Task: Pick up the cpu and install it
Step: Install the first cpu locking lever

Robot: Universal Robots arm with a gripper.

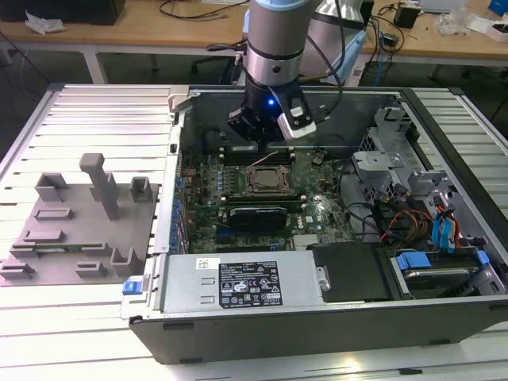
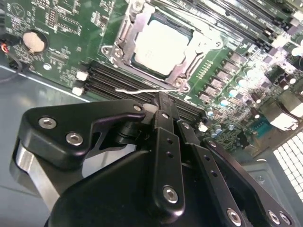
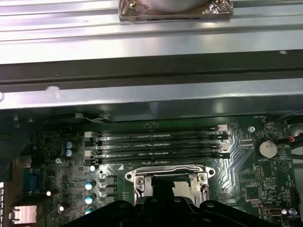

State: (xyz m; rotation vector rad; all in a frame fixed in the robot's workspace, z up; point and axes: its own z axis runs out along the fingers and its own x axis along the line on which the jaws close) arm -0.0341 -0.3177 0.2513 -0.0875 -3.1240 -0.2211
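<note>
The cpu (image 2: 161, 43), a pale silver square, lies flat in the metal socket (image 2: 124, 35) on the green motherboard (image 1: 313, 208). In the exterior view the socket (image 1: 262, 181) sits mid-board inside the open computer case. My gripper (image 1: 258, 131) hangs just above and behind the socket, over the black memory slots (image 3: 156, 144). Seen from the second wrist view, its black fingers (image 2: 161, 101) are shut together with nothing between them, apart from the cpu. A thin wire lever (image 2: 142, 90) lies along the socket's edge near the fingertips. My gripper (image 3: 165, 205) hides part of the socket (image 3: 168, 176) in the first wrist view.
A grey plastic plate with upright blocks (image 1: 79, 230) lies on the slatted table at the exterior view's left. A black expansion card (image 1: 258, 216) sits in front of the socket. The power supply (image 1: 238, 284), drive bays (image 1: 444, 238) and case walls (image 1: 178, 159) hem in the board.
</note>
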